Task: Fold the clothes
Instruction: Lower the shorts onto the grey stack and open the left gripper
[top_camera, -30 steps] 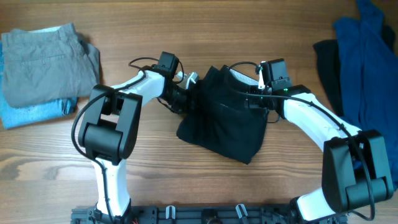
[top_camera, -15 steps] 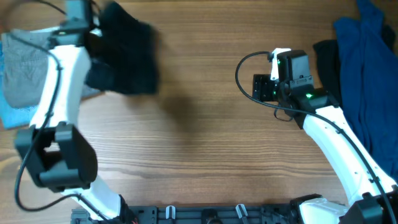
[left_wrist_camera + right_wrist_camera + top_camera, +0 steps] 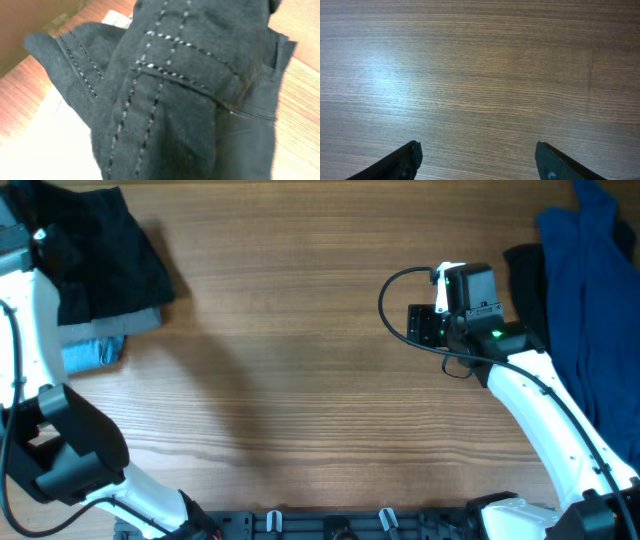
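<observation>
Now the black garment (image 3: 110, 260) hangs from the left gripper over the far left corner of the table (image 3: 300, 380), above a light blue folded cloth (image 3: 95, 352) whose edge pokes out beneath it. The left wrist view shows white contrast stitching along its seams, too fine for the overhead view. The left gripper (image 3: 42, 242) sits at the garment's edge, pinching the fabric. The right gripper (image 3: 479, 152) hangs over bare wood, fingers spread wide, well apart from the blue clothes (image 3: 590, 280) heaped at the right.
</observation>
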Motion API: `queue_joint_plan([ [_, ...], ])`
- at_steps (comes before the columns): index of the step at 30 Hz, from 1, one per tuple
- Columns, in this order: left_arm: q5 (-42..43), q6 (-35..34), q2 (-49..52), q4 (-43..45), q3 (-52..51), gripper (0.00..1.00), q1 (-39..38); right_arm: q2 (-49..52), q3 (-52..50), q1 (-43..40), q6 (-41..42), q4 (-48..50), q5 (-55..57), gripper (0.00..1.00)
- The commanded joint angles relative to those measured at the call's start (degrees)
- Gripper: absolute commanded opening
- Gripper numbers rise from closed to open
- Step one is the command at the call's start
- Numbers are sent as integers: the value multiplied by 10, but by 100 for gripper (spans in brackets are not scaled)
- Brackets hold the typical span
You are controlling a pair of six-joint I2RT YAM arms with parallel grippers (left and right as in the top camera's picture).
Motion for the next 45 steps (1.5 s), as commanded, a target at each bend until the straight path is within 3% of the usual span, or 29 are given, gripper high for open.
queue_joint_plan([
  [1, 5, 11, 7, 9, 9, 7, 33, 3, 5, 0, -7, -3, 10, 78],
  [6, 5, 11, 28, 9, 9, 9, 69, 3, 5, 0, -7, -2, 10, 77],
  [8, 5, 11, 36, 7, 9, 30, 84, 3, 5, 0, -7, -2, 10, 78],
  [9, 5, 11, 38, 4, 9, 50, 89, 3, 5, 0, -7, -2, 10, 78],
  [11, 5, 11, 38, 1, 9, 74, 100, 3, 5, 0, -7, -2, 10, 78],
  [13, 5, 8, 38, -1, 9, 88, 109, 3, 5, 0, -7, -2, 10, 78],
  [17, 70, -8, 23, -5, 9, 100, 108, 3, 5, 0, -7, -2, 10, 80],
  [19, 108, -8, 9, -4, 9, 100, 97, 3, 5, 0, -5, -2, 9, 81],
  [25, 113, -21, -45, 4, 9, 100, 39, 3, 5, 0, -5, -5, 9, 82],
  [31, 128, -65, 2, 9, 9, 97, 40, 3, 5, 0, -2, -7, 9, 82],
  [39, 129, -103, 153, -8, 9, 100, 141, 3, 5, 0, 10, -33, 9, 82],
  [45, 279, -109, 160, -6, 9, 100, 193, 3, 5, 0, 9, -38, 9, 82],
])
